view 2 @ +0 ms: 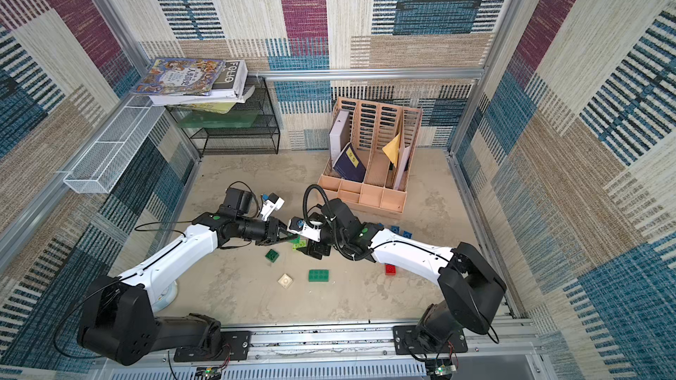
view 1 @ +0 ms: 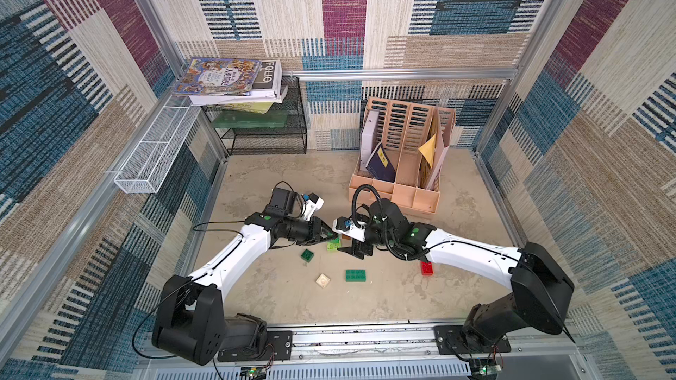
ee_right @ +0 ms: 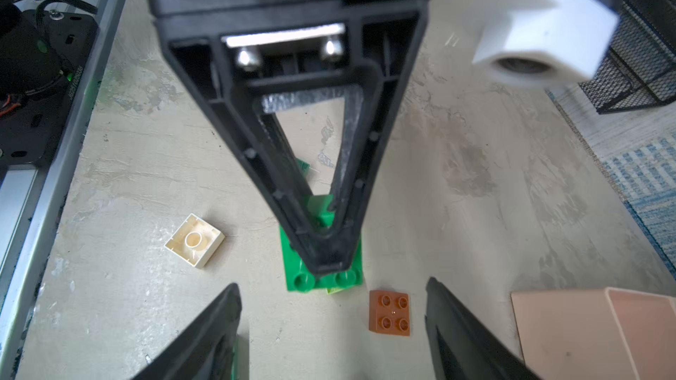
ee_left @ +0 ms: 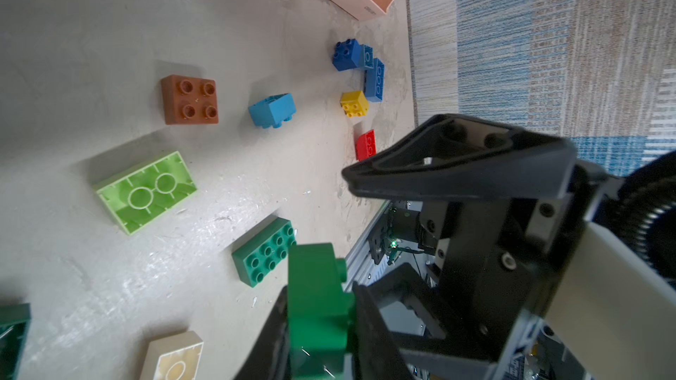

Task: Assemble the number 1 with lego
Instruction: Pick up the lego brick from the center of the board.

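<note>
Our left pincer (view 1: 326, 234) grips a bright green brick (ee_left: 316, 297) close by the lime brick (ee_left: 144, 191), while our right pincer (ee_right: 333, 286) gapes wide and empty beside it. We judge the 1 barely begun: the other bricks (ee_left: 189, 99) lie loose around it.

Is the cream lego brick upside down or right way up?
Upside down: the cream brick shows its hollow underside and round tube, no studs.

Two overhead views, two wrist views
Both top views look steeply down from high over the near edge across the whole table (view 1: 384, 301), almost alike. The wrist cameras sit low and near, facing each other; both show the brown brick (ee_left: 189, 99) and cream brick (ee_right: 194, 240).
</note>
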You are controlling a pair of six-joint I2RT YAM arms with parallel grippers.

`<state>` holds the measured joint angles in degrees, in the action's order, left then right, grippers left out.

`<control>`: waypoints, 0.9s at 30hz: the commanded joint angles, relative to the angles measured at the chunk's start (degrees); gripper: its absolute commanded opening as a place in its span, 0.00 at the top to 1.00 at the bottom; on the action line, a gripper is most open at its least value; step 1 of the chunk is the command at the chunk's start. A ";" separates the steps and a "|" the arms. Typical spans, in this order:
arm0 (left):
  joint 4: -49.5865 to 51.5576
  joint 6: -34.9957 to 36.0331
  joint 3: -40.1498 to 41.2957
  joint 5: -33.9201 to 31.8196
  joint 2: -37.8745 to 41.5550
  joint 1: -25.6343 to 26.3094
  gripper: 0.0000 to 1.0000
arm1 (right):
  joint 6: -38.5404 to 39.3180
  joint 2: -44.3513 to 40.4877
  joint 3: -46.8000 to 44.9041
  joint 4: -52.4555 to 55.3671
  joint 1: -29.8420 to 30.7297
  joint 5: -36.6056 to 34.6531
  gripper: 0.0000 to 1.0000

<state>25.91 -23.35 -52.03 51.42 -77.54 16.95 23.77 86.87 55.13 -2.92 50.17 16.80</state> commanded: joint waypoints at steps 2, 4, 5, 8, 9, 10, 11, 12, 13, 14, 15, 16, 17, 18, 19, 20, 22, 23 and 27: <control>-1.40 0.39 0.33 3.94 0.20 0.10 0.78 | 1.49 1.22 1.37 -1.64 0.36 2.22 0.24; -0.98 0.64 0.30 3.96 0.06 0.09 0.78 | 1.53 1.63 1.80 -1.55 0.45 2.66 0.28; -0.89 0.68 0.31 4.01 0.02 0.08 0.78 | 1.53 1.79 1.91 -1.52 0.50 2.88 0.29; -0.82 0.67 0.35 4.19 -0.16 0.10 0.78 | 1.63 2.01 2.03 -1.51 0.61 3.23 0.36; -0.94 0.68 0.34 4.21 -0.22 0.10 0.78 | 1.59 2.16 2.07 -1.40 0.71 3.40 0.39; -0.88 0.69 0.31 4.20 -0.16 0.09 0.78 | 1.63 2.20 2.07 -1.46 0.71 3.54 0.42; -0.79 0.72 0.35 4.19 -0.18 0.10 0.78 | 1.51 2.29 2.09 -1.48 0.71 3.60 0.45; -0.57 0.97 0.29 4.08 -0.19 0.06 0.78 | 1.54 2.38 2.17 -1.32 0.67 3.91 0.49; -0.30 1.14 0.20 3.89 -0.32 0.08 0.78 | 1.52 2.41 2.25 -1.20 0.71 4.03 0.51; 0.18 1.44 0.05 3.65 -0.48 0.10 0.78 | 1.53 2.49 2.41 -1.05 0.72 4.21 0.54; 0.39 1.57 0.07 3.53 -0.59 0.10 0.78 | 1.50 2.60 2.38 -1.04 0.72 4.45 0.57; 0.42 1.49 0.09 3.59 -0.73 0.02 0.78 | 1.46 2.60 2.43 -1.09 0.79 4.47 0.59; 0.38 1.41 0.09 3.68 -0.69 0.09 0.78 | 1.38 2.73 2.37 -1.09 0.78 4.56 0.62; 0.33 1.38 0.00 3.76 -0.66 0.08 0.78 | 1.32 2.83 2.56 -1.08 0.80 4.73 0.66; 0.37 1.38 -0.05 3.67 -0.75 0.07 0.78 | 1.28 2.90 2.64 -1.04 0.83 4.80 0.68; 0.44 1.52 -0.09 3.62 -0.79 0.10 0.77 | 1.28 2.94 2.69 -1.01 0.89 4.82 0.71; 0.30 1.61 -0.04 3.61 -0.70 0.06 0.76 | 1.16 3.19 3.19 -0.42 0.85 5.01 0.77; 0.23 1.59 0.04 3.48 -0.69 0.10 0.72 | 1.28 3.34 3.51 0.14 0.89 5.08 0.81; 2.29 2.79 -0.42 -0.19 0.18 0.05 0.42 | -0.06 2.99 2.62 0.73 0.39 4.98 0.86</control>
<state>26.72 -22.33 -51.88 53.52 -78.11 17.06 24.77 90.26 58.24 -2.00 50.87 20.67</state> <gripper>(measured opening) 0.551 0.345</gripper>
